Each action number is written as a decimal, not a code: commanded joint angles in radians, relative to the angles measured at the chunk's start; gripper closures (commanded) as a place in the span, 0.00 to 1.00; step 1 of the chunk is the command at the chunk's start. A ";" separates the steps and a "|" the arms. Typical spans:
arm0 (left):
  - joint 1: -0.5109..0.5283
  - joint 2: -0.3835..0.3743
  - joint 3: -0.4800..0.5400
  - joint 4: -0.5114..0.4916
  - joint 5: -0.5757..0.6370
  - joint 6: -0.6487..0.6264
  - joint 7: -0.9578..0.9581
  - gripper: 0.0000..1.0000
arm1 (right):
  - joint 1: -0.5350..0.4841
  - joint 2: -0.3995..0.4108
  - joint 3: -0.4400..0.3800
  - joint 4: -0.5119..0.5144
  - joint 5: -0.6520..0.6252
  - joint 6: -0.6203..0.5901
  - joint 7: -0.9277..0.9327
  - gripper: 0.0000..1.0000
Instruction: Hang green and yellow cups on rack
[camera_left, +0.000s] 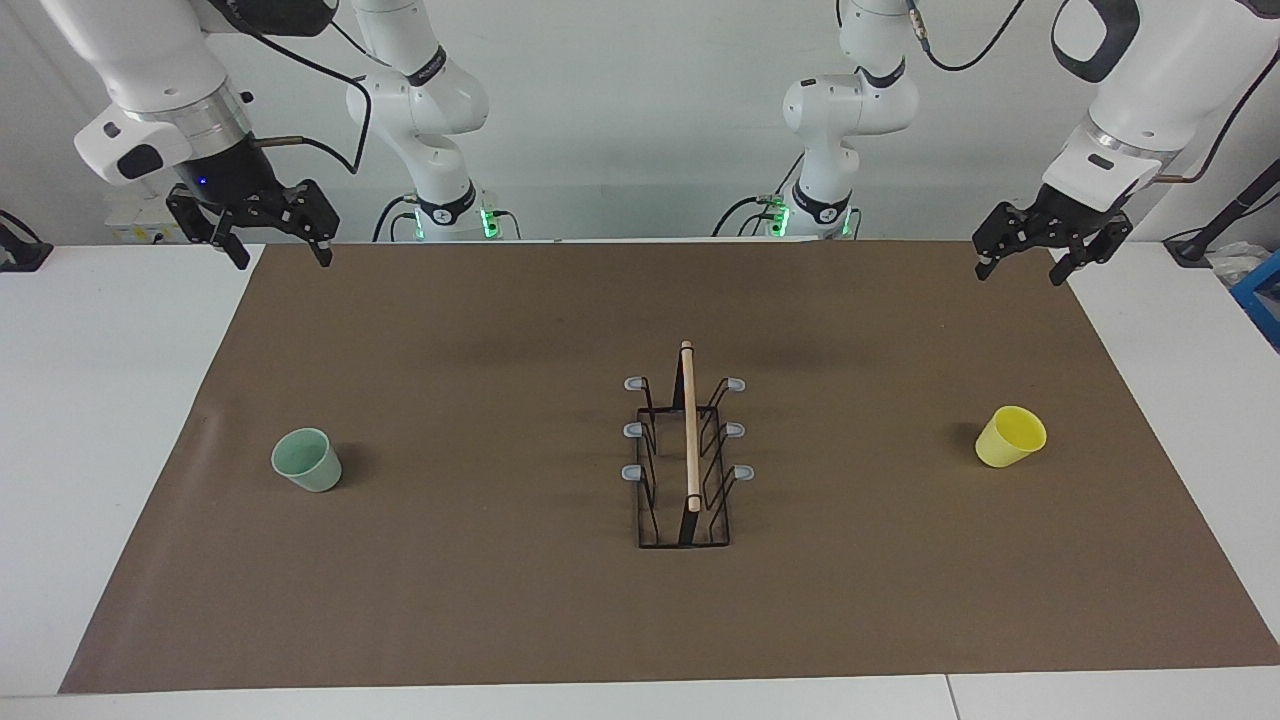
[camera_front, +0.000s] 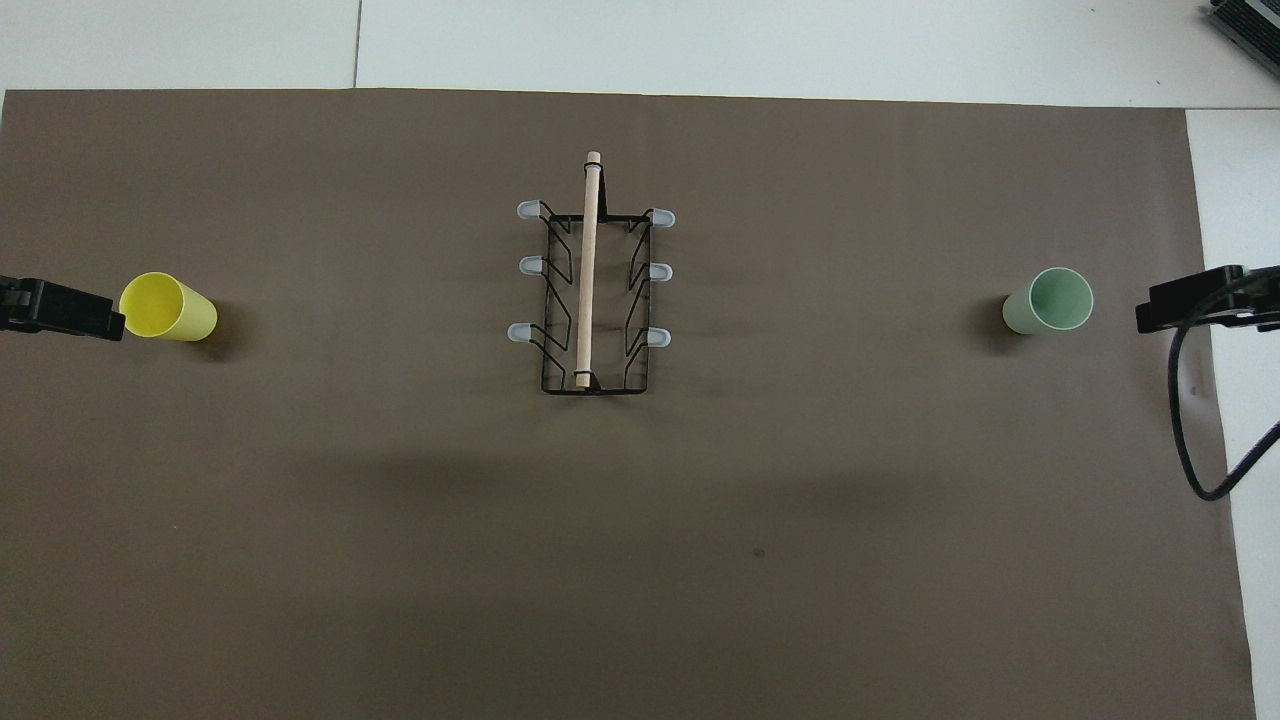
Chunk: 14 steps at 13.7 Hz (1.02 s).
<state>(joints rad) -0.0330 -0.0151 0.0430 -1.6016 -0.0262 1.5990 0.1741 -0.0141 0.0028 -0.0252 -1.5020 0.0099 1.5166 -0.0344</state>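
The black wire rack (camera_left: 688, 470) (camera_front: 592, 300) with a wooden rod on top and grey-tipped pegs stands mid-mat. A mint green cup (camera_left: 307, 460) (camera_front: 1048, 300) stands mouth up on the mat toward the right arm's end. A yellow cup (camera_left: 1010, 437) (camera_front: 168, 307) stands mouth up toward the left arm's end. Both cups are well apart from the rack. My right gripper (camera_left: 282, 258) hangs open and empty over the mat's edge at its own end. My left gripper (camera_left: 1020, 275) hangs open and empty over the mat's edge at its own end.
A brown mat (camera_left: 500, 600) covers most of the white table (camera_left: 100, 450). In the overhead view a black cable (camera_front: 1190, 420) loops over the mat's edge at the right arm's end. A blue object (camera_left: 1262, 295) lies off the mat near the left arm.
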 joint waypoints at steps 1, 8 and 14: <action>0.012 -0.002 -0.006 0.000 -0.012 -0.010 0.004 0.00 | 0.002 -0.003 0.007 -0.006 -0.025 0.017 0.022 0.00; 0.002 -0.013 -0.009 -0.023 -0.011 -0.022 -0.001 0.00 | 0.002 -0.003 0.010 -0.007 -0.025 0.017 0.022 0.00; 0.008 -0.014 -0.008 -0.037 0.003 0.012 0.008 0.00 | 0.005 -0.001 0.011 -0.030 -0.025 0.037 0.018 0.00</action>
<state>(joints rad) -0.0332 -0.0152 0.0364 -1.6180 -0.0257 1.5930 0.1742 -0.0138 0.0039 -0.0208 -1.5039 0.0099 1.5176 -0.0342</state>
